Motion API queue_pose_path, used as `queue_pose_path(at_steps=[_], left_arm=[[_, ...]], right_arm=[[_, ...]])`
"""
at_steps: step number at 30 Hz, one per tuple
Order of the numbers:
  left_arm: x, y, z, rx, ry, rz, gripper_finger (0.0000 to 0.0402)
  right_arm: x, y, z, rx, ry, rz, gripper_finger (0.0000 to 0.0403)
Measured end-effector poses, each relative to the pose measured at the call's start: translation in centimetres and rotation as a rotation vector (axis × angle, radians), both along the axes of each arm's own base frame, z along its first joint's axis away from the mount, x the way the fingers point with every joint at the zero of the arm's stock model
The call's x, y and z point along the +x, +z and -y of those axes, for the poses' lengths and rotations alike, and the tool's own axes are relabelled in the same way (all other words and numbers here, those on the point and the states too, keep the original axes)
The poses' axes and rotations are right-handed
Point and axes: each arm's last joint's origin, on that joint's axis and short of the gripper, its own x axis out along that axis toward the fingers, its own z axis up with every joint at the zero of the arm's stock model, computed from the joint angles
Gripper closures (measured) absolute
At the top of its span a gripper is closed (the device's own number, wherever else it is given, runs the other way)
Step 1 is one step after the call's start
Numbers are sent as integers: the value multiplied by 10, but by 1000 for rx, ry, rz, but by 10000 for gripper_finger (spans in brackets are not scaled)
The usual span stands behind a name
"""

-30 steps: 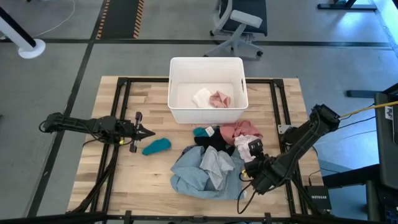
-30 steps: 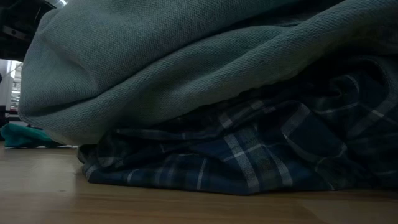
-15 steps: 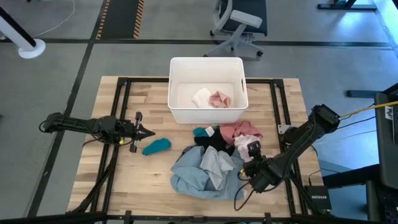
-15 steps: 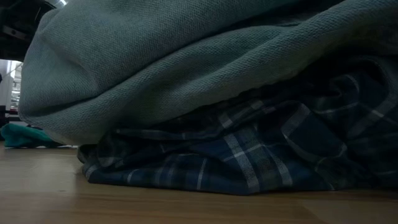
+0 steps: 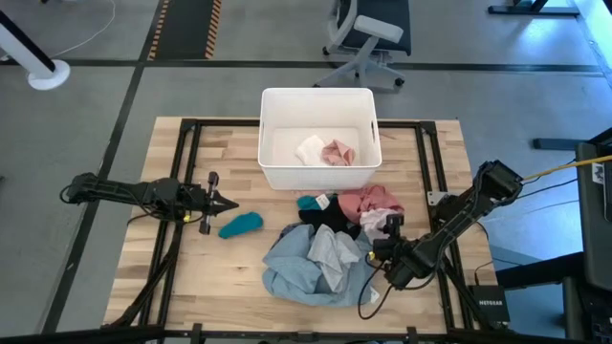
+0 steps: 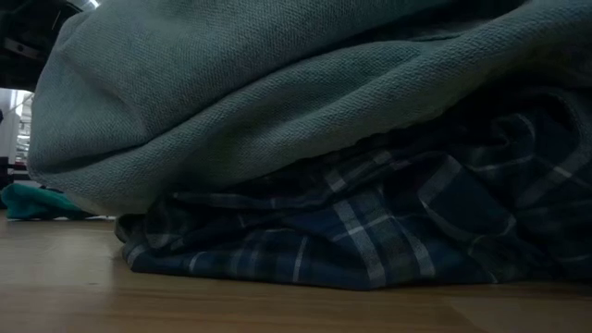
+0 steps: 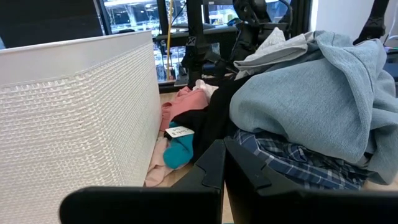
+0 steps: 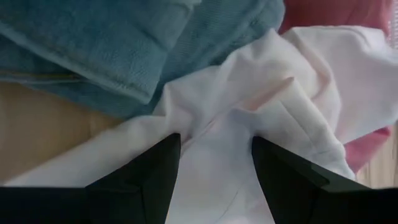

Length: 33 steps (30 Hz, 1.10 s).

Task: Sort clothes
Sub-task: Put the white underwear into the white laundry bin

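The clothes lie heaped at the table's near middle. A grey-blue shirt (image 5: 306,268) lies on top of a plaid shirt (image 6: 370,231), with black (image 5: 330,218), pink (image 5: 368,201) and white (image 8: 249,93) pieces beside them. A teal piece (image 5: 239,225) lies alone to the left. My right gripper (image 8: 216,142) is open and slants down over the white piece, at the heap's right side (image 5: 380,250). My left gripper (image 5: 225,204) waits shut and level at the table's left. My right gripper comes slanting down from above, from the table's right. Its two fingertips (image 8: 171,146) stand apart over a creased stretch of the white piece (image 8: 214,118). Whether the tips touch the cloth, I cannot tell.
A white bin (image 5: 317,167) stands at the far middle of the table, with a white and a pink piece inside. In the left wrist view the bin's wall (image 7: 74,118) is close by. Bare wood lies at the near left.
My right gripper has come down toward the white piece at the heap's right side and its wrist has rolled. Its fingers have kept the same gap. The clothes lie as before.
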Motion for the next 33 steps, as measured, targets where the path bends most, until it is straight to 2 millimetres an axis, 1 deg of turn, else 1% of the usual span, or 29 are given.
queue_pose_path(at_steps=[4,9,12,14,16,19,24,29,33], left_arm=[[0,0,0,0,0,1,400],[0,0,0,0,0,0,400],[0,0,0,0,0,0,400],[0,0,0,0,0,0,400],[0,0,0,0,0,0,400],[0,0,0,0,0,0,400],[0,0,0,0,0,0,400],[0,0,0,0,0,0,400],[0,0,0,0,0,0,400]], right_arm=[[0,6,-2,17,17,-89,182],[5,23,-11,59,86,-191,182],[9,35,-16,72,99,-215,182],[10,39,-17,76,99,-211,182],[11,37,-17,66,89,-173,182],[10,28,-16,87,76,-146,182],[3,17,-6,27,-26,-75,182],[-4,8,1,3,-49,-105,182],[-8,6,5,-19,-77,-126,182]])
